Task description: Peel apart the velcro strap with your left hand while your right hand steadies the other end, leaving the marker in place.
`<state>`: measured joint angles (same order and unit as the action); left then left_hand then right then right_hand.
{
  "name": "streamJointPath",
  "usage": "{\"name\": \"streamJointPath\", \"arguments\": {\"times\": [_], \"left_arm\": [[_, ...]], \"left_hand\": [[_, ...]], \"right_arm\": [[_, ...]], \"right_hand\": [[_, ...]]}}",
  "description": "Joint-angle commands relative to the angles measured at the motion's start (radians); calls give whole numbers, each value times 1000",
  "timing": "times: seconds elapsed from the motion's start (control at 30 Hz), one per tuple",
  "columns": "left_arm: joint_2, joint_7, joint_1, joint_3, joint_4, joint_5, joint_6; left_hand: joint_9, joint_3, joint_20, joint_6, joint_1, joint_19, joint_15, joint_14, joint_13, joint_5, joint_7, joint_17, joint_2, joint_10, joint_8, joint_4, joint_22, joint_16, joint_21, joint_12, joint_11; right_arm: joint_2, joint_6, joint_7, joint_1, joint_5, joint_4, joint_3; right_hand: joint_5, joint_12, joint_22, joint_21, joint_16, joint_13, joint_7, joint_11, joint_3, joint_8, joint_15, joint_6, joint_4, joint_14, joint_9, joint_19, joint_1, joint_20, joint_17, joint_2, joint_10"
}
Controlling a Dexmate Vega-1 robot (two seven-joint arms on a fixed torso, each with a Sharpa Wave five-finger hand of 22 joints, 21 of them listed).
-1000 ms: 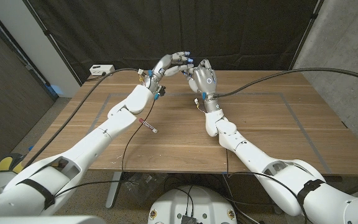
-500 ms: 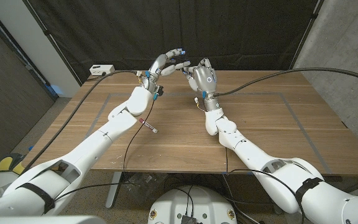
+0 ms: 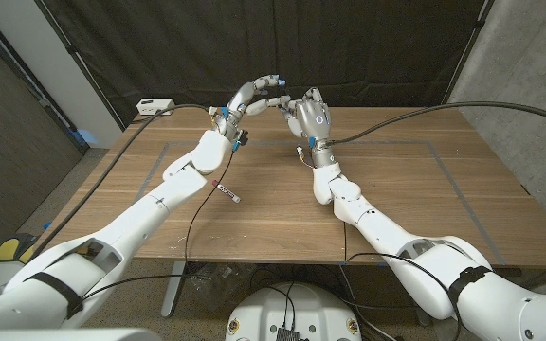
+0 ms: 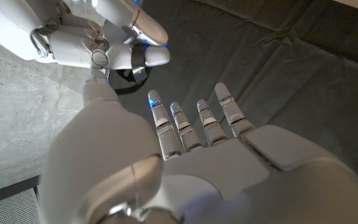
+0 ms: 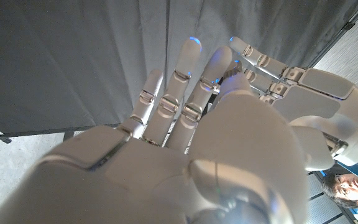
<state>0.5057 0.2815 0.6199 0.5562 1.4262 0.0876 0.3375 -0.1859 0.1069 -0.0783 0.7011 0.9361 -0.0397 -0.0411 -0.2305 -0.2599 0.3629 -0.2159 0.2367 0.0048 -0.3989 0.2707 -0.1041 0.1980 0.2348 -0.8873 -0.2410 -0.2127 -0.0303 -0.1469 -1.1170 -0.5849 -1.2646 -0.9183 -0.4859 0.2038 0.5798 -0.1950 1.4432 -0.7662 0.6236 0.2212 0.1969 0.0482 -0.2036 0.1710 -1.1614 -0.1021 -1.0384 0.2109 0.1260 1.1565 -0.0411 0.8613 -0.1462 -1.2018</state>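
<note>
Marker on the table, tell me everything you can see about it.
The marker is small and slim, with a pale barrel and darker reddish ends. It lies flat and slantwise on the wooden table, beside the left forearm and close to a black cable; contact with it is unclear. The left robot hand and right robot hand are raised near the far edge, away from it, where the right one holds the strap.

Nothing legible anywhere: marker point(image 3: 227, 192) on the table point(image 3: 415, 189) carrying a pale label too small to read, no brand, number or sign readable on either arm.
</note>
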Motion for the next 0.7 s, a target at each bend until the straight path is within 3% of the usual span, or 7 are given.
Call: {"name": "streamJointPath", "arguments": {"times": [0.03, 0.2, 0.57, 0.7], "left_arm": [[-30, 95, 9, -6, 4, 43, -36], [-58, 139, 13, -11, -16, 33, -18], [-80, 125, -5, 1, -46, 6, 18], [-69, 100, -10, 8, -27, 10, -8]], "left_hand": [[-1, -20, -1, 27, 58, -17, -76, -24, 0, 6, -2, 3, 20, -30, -1, -15, 1, 12, -14, -14, 1], [1, -14, -5, 83, 60, -25, -83, -45, 0, -2, 2, 4, 21, -62, 7, -12, 2, 20, -21, -21, 3], [2, -8, -2, 152, 46, -26, -86, -68, 3, -9, 2, 7, 44, -108, 12, 6, 3, 28, -29, -30, 4], [3, 13, -4, 164, 60, -22, -90, -70, 4, -11, -2, 2, -4, -93, 4, -11, 2, 23, -29, -18, 4]], "right_arm": [[14, -44, 0, 12, -16, 27, 29], [12, -45, 0, 10, -28, 25, 32], [-11, -14, 0, 4, -38, 11, -5], [-27, -18, 0, 8, -34, 6, -30]], "right_hand": [[7, -4, 0, 4, -9, 3, -3, -2, -6, -3, 61, -10, 0, -3, 3, 0, -13, -108, 1, -1, -1], [7, -3, 1, 5, -9, 9, -3, -3, -5, 1, 61, -2, 0, -1, 2, -1, -13, -108, 0, -1, 0], [1, -13, 1, 8, -8, 11, -3, -3, -2, 7, 61, 24, 1, 6, 2, -4, -16, -116, 0, -7, 11], [-3, -16, 2, 7, -6, 11, -3, -3, 1, 9, 61, 36, 1, 11, 3, -5, -16, -119, -1, -10, 16]]}}
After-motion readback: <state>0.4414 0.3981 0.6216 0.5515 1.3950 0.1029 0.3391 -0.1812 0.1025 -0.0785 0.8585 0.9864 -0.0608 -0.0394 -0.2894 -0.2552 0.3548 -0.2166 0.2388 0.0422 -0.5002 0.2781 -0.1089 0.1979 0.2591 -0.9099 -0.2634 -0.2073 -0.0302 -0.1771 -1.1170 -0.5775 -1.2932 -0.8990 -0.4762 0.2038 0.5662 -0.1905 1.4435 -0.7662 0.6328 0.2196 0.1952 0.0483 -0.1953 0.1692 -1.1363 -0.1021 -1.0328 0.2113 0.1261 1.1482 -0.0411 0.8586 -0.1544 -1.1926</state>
